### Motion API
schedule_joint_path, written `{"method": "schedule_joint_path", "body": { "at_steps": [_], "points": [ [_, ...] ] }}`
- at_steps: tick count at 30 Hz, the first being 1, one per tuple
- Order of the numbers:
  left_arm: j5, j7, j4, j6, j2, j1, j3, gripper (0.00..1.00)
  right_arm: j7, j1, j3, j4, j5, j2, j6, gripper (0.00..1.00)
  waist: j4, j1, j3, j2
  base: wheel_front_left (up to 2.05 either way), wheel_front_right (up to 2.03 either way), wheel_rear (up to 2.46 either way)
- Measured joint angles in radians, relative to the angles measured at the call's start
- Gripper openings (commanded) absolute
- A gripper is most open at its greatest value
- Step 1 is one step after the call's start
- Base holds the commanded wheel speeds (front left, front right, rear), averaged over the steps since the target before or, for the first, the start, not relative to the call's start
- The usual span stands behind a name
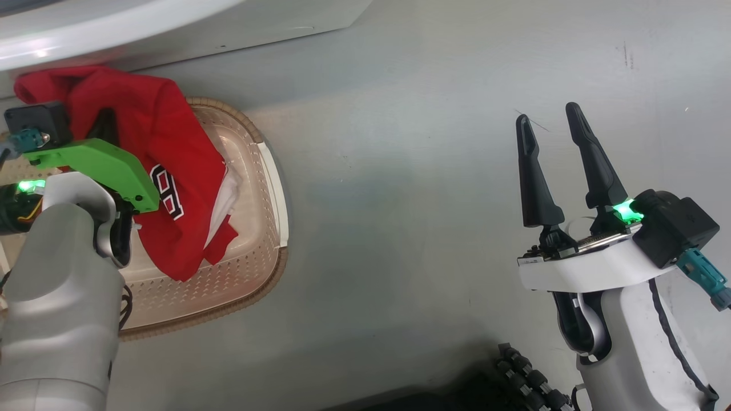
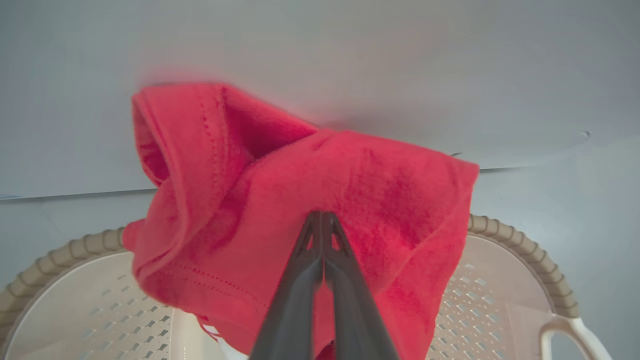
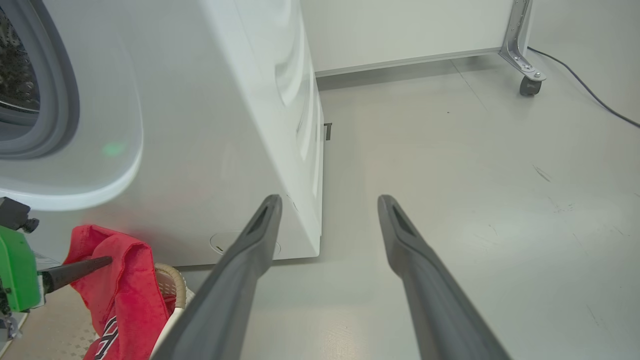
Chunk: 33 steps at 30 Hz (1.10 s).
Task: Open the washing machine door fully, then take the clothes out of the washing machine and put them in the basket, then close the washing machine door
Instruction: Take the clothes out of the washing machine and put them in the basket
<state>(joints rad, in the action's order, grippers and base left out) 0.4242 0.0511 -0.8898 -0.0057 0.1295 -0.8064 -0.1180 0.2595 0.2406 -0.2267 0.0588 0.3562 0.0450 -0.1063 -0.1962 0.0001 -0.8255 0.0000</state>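
The clothes (image 1: 171, 171), a red jersey with white lettering, hang over the cream basket (image 1: 268, 274), lower end inside it. My left gripper (image 2: 322, 216) is shut on the clothes (image 2: 350, 180), its fingers pressed together in the fabric above the basket (image 2: 525, 250). The white washing machine (image 1: 171, 28) stands just behind. In the right wrist view the washing machine (image 3: 225, 125) shows its grey gasket (image 3: 60, 100) uncovered; the washing machine door is out of view. My right gripper (image 1: 548, 111) hangs open over bare floor to the right, holding nothing.
Grey floor (image 1: 400, 171) spreads between the basket and my right arm. A metal leg on a caster (image 3: 525, 75) and a dark cable (image 3: 590, 95) lie far off by a white wall panel. Dark base parts (image 1: 525, 377) sit at the bottom.
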Motion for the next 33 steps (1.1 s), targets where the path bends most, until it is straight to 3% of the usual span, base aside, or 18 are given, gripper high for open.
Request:
{"method": "schedule_joint_path", "body": {
  "at_steps": [13,26,33],
  "points": [
    [-0.014,0.189,0.02,-0.001,-0.007,0.002,0.002,0.0,0.0,0.003,0.011,0.001,0.008,0.0,-0.006,1.0,0.018,-0.0001,-0.011,0.0,0.0,0.0,0.0],
    [-0.048,0.206,0.114,-0.01,-0.056,0.083,-0.02,0.0,0.0,0.003,0.04,-0.006,0.001,0.001,-0.006,1.0,0.055,-0.0001,0.009,0.0,0.0,0.0,0.0],
    [-0.093,0.205,0.255,-0.01,-0.072,0.113,-0.025,0.0,0.0,0.002,0.05,-0.015,-0.016,0.001,-0.006,1.0,0.08,-0.0001,0.033,0.0,0.0,0.0,0.0]
  ]
}}
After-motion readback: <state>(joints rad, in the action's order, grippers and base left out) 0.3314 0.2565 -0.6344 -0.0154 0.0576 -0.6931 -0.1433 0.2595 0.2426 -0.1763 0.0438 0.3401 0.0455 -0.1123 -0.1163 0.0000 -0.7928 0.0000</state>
